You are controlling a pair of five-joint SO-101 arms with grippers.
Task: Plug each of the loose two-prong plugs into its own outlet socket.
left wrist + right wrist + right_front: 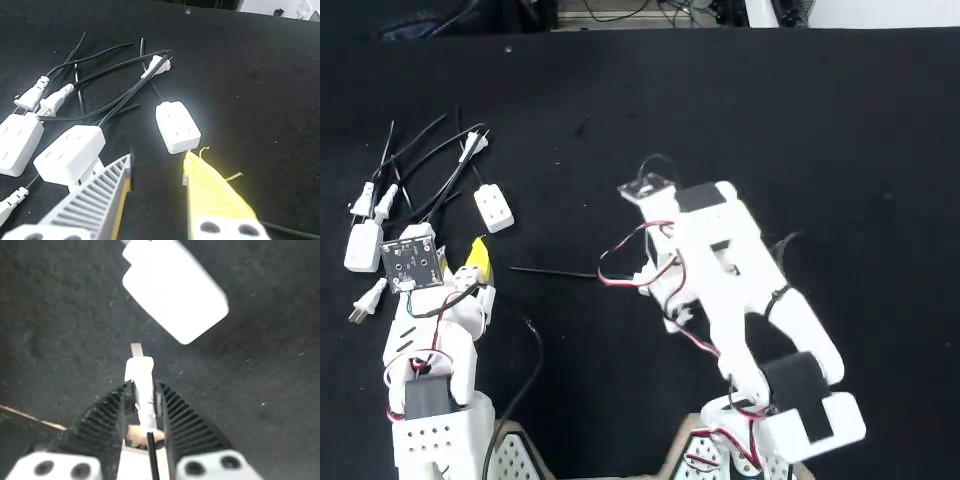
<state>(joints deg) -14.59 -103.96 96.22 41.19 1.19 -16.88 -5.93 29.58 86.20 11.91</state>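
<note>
My right gripper (pixel 144 387) is shut on a white two-prong plug (pixel 140 370), its black cord running back between the fingers. The prongs point at a white outlet block (pixel 175 290) a short way ahead, not touching it. The right arm (pixel 720 250) stands mid-table. My left gripper (pixel 158 157) is open with nothing in it, just short of a small white outlet block (pixel 177 125) (pixel 493 207). Two more outlet blocks (pixel 70 152) (pixel 17 142) lie beside it. Loose plugs (pixel 157 65) (pixel 32 95) (pixel 55 97) with black cords lie beyond them, and another plug (pixel 365 298) rests at the left edge.
Tangled black cords (pixel 430 165) spread over the far-left part of the black table (pixel 840 150). A straight cord (pixel 555 272) runs from the left arm's side to the right arm. The arm bases (pixel 440 440) stand at the near edge.
</note>
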